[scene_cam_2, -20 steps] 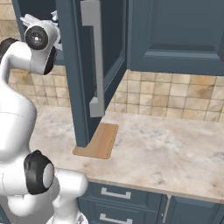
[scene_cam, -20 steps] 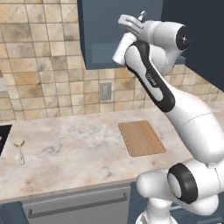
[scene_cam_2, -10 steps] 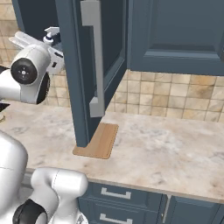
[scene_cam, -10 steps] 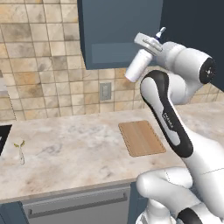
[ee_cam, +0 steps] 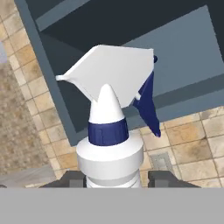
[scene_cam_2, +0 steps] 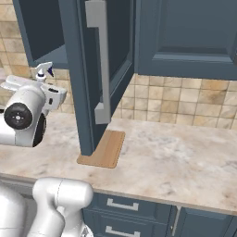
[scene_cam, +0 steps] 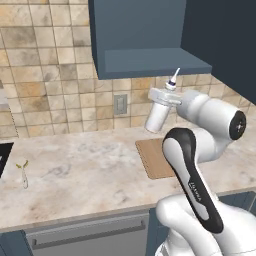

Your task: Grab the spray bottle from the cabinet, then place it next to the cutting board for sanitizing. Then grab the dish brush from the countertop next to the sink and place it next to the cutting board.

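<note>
My gripper (scene_cam: 166, 96) is shut on the white spray bottle (scene_cam: 158, 115), held by its neck and tilted in the air below the open dark blue cabinet (scene_cam: 145, 62). The bottle hangs over the back of the countertop (scene_cam: 85, 165), just above the far end of the wooden cutting board (scene_cam: 152, 157). In the hand view the fingertips (ee_cam: 73, 178) flank the bottle (ee_cam: 109, 144), whose white-and-blue trigger nozzle points up. The nozzle (scene_cam_2: 43, 70) also peeks above the hand in the right base view. A small pale dish brush (scene_cam: 22, 172) lies far left on the countertop.
The open cabinet door (scene_cam_2: 95, 74) hangs just right of the hand, over the cutting board (scene_cam_2: 104, 149). A wall outlet (scene_cam: 120, 104) sits on the tiled backsplash. A black edge (scene_cam: 4, 156) shows at the far left. Blue drawers (scene_cam_2: 125, 210) run under the countertop.
The arm has carried the spray bottle out of the cabinet and down, and it now hangs below the cabinet's bottom edge near the cutting board. The grip has stayed the same.
</note>
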Available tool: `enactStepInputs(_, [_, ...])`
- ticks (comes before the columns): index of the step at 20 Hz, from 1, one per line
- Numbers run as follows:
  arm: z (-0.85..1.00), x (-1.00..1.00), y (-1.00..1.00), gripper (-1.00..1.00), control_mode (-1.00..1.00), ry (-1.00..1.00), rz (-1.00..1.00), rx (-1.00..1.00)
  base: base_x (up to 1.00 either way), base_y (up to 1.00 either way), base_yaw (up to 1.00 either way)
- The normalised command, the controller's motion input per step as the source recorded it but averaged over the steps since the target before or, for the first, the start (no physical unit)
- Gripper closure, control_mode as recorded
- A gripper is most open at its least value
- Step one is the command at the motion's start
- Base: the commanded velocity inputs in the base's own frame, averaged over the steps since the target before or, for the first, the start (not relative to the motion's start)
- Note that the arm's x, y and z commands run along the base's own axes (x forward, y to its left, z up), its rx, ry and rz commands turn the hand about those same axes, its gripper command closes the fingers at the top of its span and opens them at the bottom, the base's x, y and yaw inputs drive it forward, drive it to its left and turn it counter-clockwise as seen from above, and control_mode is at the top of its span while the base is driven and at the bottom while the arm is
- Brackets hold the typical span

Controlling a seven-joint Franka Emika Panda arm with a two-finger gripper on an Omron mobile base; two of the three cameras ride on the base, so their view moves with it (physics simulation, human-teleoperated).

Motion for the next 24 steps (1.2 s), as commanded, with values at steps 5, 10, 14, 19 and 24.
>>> enactStepInputs(5, [-0.84, 0.10, 0.23, 1.00, -1.00, -0.02, 0.09, -0.14, 0.00, 0.00, 0.00])
enactStepInputs(10, [-0.60, 0.13, 0.25, 1.00, -1.00, 0.00, 0.03, -0.21, 0.00, 0.00, 0.00])
enactStepInputs(14, [-0.30, 0.37, 0.06, 1.00, -1.00, 0.00, 0.07, -0.18, 0.00, 0.00, 0.00])
enactStepInputs(19, [-0.30, 0.46, 0.00, 1.00, -1.00, 0.00, 0.28, -0.13, 0.00, 0.00, 0.00])
enactStepInputs(24, [-0.39, 0.51, 0.01, 1.00, -1.00, 0.00, 0.42, -0.09, 0.00, 0.00, 0.00])
